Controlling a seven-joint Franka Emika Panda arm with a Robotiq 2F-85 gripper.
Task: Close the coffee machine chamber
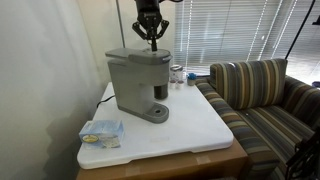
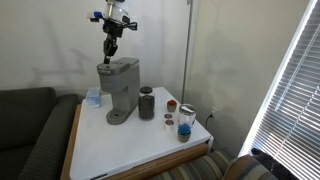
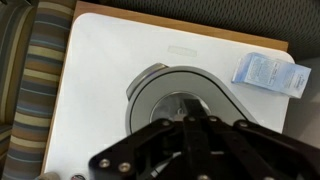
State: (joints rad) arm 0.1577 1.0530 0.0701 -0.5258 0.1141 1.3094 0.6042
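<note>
coffee machine (image 1: 138,88) stands left on the table (image 1: 200,130) | hand (image 1: 153,43), fingers pressed together, hangs just above the chamber (image 1: 138,57), which looks nearly flat | step: closing push | next: probably a straight downward press to seat it

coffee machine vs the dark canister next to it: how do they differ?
Height: the coffee machine stands clearly taller than the canister.
Shape: the coffee machine is boxy with a round base plate; the canister is a plain cylinder.
Colour: the coffee machine is light grey; the canister is much darker.
Shared: both stand upright, side by side, on the white table.
</note>
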